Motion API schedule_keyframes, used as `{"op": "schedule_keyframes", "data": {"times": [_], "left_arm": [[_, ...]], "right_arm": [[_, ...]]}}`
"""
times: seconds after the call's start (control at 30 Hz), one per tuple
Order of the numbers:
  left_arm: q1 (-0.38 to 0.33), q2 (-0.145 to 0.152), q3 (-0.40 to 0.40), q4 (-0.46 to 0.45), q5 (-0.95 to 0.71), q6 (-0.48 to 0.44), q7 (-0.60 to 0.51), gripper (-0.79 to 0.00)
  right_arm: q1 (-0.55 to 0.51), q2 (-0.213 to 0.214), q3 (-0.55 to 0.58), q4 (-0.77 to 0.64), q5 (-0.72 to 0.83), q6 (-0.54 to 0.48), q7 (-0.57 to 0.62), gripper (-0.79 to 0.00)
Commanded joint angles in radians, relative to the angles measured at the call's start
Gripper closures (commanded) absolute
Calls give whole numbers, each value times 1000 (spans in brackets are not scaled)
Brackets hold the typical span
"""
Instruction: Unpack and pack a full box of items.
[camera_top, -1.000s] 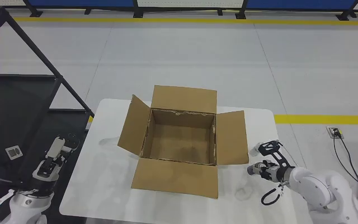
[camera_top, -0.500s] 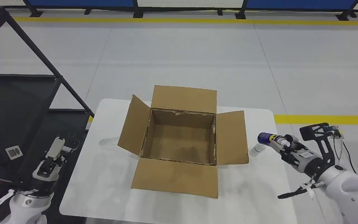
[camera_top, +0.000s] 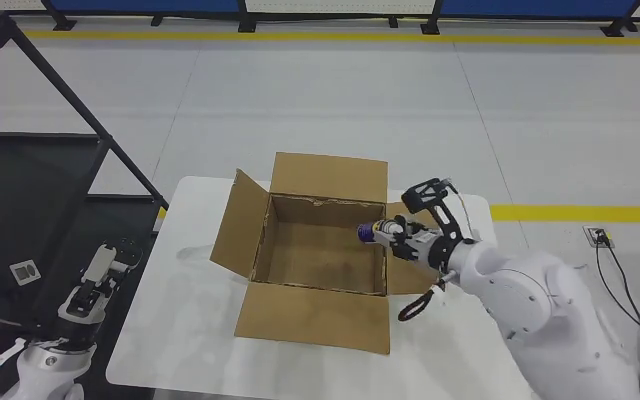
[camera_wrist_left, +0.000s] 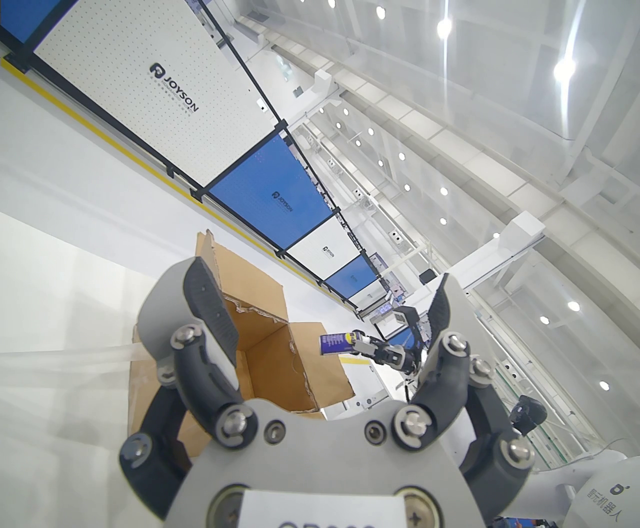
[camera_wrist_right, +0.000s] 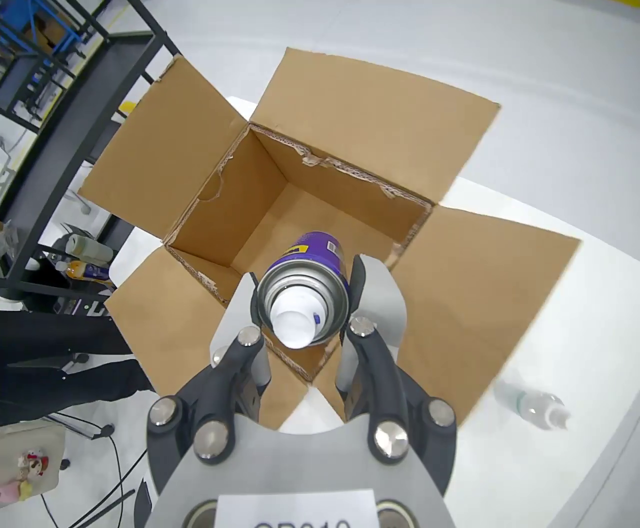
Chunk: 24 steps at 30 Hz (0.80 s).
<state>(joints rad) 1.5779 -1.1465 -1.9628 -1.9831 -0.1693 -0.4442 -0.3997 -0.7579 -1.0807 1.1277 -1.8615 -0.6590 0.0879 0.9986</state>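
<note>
Cardboard box floor is partly hidden by purple can in right claw.

The right gripper clasped a purple spray can near its top, one finger on each side, the can's white cap facing the camera. The can hung over an open cardboard box whose flaps were spread on a white table. A small clear bottle stood upright near one flap.
</note>
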Motion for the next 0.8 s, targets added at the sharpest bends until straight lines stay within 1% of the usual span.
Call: {"op": "schedule_keyframes", "data": {"times": [0.0,0.1,0.23,0.27,0.3,0.33,0.4,0.53,0.67,0.77], "left_arm": [[8,-1,-3,-5,1,-3,4,-785],[22,-2,-16,-6,-1,-12,17,-785],[37,-4,-31,-7,-12,-10,41,-785],[40,-4,-33,-10,-11,-9,43,-785],[41,-4,-34,-10,-11,-9,43,-785],[41,-4,-34,-10,-11,-9,43,-785],[41,-4,-34,-10,-11,-9,43,-785],[41,-4,-34,-10,-11,-9,43,-785],[41,-4,-34,-10,-11,-9,43,-785],[41,-4,-34,-10,-11,-9,43,-785]], "right_arm": [[119,-26,-120,105,18,5,-6,0],[239,-71,-264,236,14,19,-31,0],[362,-143,-442,401,-18,61,-79,0],[387,-163,-490,437,-39,55,-85,0],[411,-181,-531,472,-46,26,-83,0],[433,-198,-559,514,-52,11,-96,0],[464,-233,-610,589,-68,22,-118,0],[510,-303,-697,717,-85,19,-124,0],[538,-369,-755,834,-86,18,-108,0],[559,-413,-777,913,-70,-4,-90,0]]}}
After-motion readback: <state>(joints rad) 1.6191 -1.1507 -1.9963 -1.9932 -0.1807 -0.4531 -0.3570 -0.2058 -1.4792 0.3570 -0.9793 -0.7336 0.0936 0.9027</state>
